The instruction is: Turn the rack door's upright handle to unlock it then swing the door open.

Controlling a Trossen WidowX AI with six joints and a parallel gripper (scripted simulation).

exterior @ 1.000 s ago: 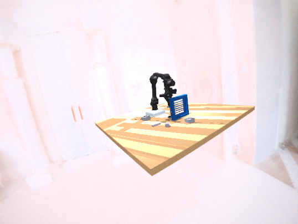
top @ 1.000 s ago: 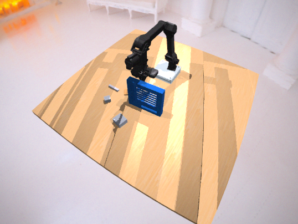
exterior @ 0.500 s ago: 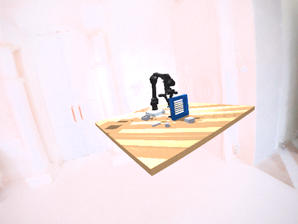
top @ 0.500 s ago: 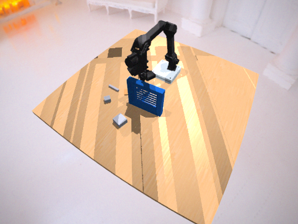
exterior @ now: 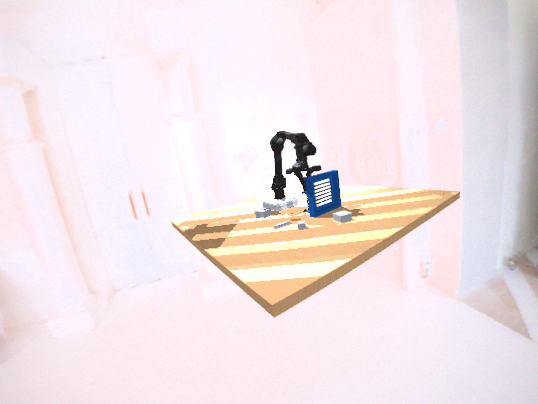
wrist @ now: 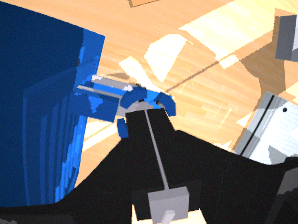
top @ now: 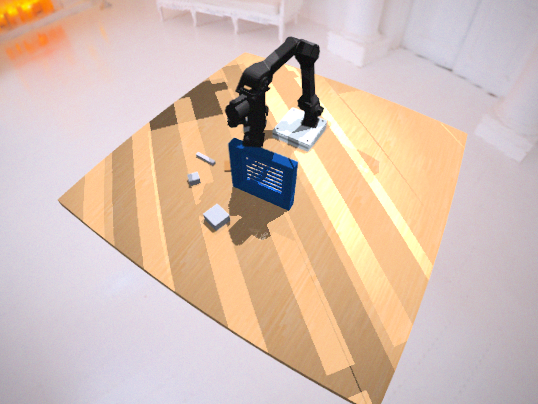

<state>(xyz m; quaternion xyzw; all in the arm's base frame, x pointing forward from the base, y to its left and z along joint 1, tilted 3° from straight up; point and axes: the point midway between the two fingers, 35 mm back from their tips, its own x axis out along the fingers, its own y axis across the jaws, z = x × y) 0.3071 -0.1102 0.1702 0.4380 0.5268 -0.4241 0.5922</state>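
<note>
From my wrist view, the end effector is clamped on the blue handle, just above the middle of the frame. The blue rack door stands upright beside it, filling the left of that view. The black arm arches up from a white base. In the top view, a large grey block, a small one and a thin bar lie left of the door on the striped wooden tabletop. Beyond, I see a pale floor, with a white bench at the top of the frame.
</note>
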